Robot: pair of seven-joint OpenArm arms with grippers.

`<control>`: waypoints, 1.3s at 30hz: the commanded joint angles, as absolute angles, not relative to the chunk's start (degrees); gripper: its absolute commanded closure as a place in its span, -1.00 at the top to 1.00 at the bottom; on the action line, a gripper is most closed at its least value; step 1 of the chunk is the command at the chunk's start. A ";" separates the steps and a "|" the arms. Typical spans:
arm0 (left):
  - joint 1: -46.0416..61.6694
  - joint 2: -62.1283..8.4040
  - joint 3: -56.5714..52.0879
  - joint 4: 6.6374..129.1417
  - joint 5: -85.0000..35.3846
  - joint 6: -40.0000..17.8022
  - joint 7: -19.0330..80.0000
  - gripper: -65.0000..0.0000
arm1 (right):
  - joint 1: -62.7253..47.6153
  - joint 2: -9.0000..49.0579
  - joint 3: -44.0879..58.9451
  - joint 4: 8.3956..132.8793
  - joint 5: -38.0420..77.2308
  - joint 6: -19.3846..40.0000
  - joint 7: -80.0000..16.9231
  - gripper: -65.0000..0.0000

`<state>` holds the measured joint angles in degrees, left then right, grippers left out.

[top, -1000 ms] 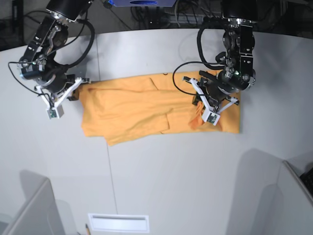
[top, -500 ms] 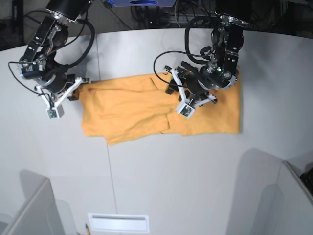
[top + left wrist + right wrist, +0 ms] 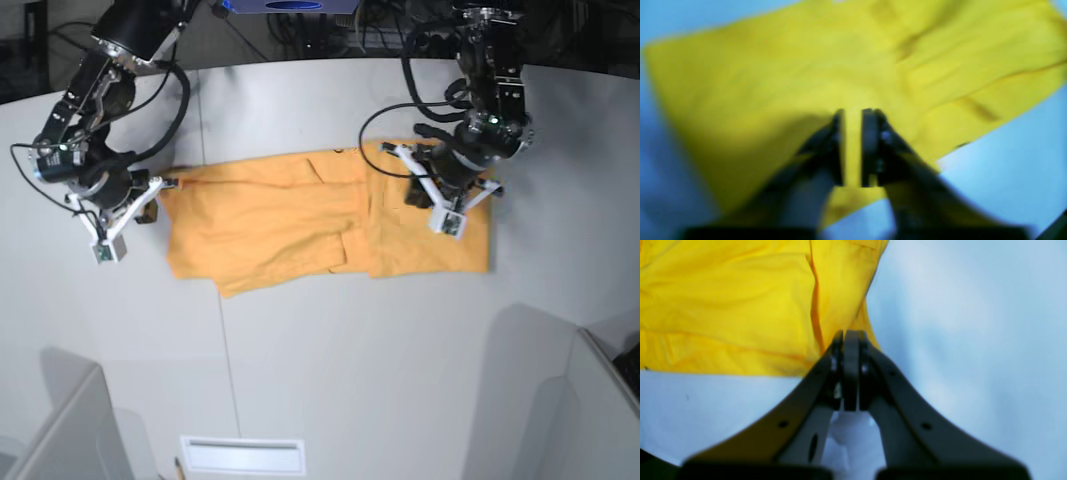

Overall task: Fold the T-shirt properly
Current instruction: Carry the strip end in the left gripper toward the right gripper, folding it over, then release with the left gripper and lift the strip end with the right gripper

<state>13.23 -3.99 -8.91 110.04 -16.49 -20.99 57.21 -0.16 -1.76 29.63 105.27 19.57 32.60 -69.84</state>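
Base view: T-shirt (image 3: 300,215) lies lengthwise left-right; left jaws slightly open and empty, right jaws closed empty by its edge.

The plain light-orange cotton T-shirt (image 3: 300,220) shows no lettering and reads bright yellow in both wrist views. Beneath it lies the matte pale-grey table (image 3: 350,380). Above it, both grippers are black.

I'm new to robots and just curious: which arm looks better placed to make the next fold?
Probably the right arm. Its gripper hovers empty by the T-shirt's far edge. The left gripper is over the shirt's already doubled end.
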 commanded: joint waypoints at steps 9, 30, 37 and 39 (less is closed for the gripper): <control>17.10 -5.41 -31.87 111.25 -17.89 -21.76 55.60 -1.00 | 13.85 -0.04 36.70 88.48 20.35 32.75 -75.21 0.40; 14.99 -9.45 -42.42 104.40 -17.19 -32.31 55.16 -1.00 | 14.55 1.36 36.09 65.80 36.70 32.40 -78.11 0.28; 11.91 -9.36 -32.31 100.88 -10.86 -32.22 54.99 -1.00 | 14.37 1.45 31.78 65.19 36.70 29.85 -75.38 0.28; 11.47 -9.27 -29.41 99.65 -9.01 -32.22 52.53 -1.00 | 14.46 1.71 31.87 63.60 36.79 27.56 -74.24 0.26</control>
